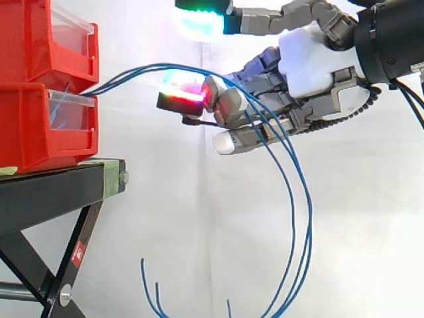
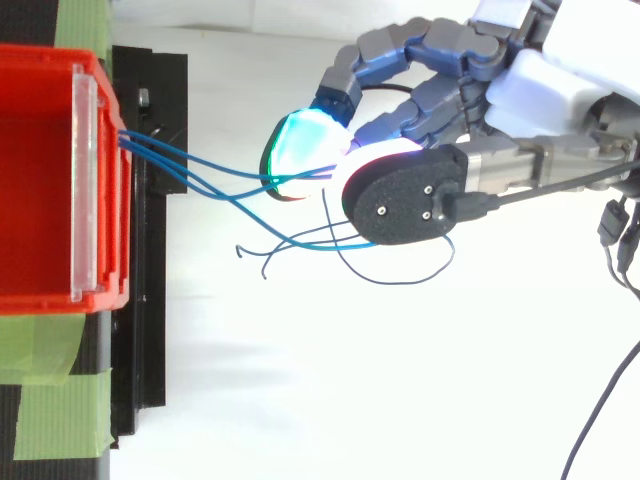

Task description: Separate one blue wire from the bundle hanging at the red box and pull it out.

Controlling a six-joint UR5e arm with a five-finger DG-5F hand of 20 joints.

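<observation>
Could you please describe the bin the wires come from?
Start at the black stand at left. Of the red pair stacked on it, take the lower bin: blue wires run from its front, none from the upper bin.

Hand (image 1: 305, 63) extended from right, fingers (image 2: 400, 45) curled, pads (image 2: 300, 150) apart, blue wires loose between them.

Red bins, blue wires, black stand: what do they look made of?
Red bins: likely moulded plastic, glossy, with clear front panels. Blue wires: thin, flexible, smooth blue sheath, probably plastic insulation; they droop in long curves. Black stand: looks like painted metal, matte, with bolted crossed legs.
</observation>
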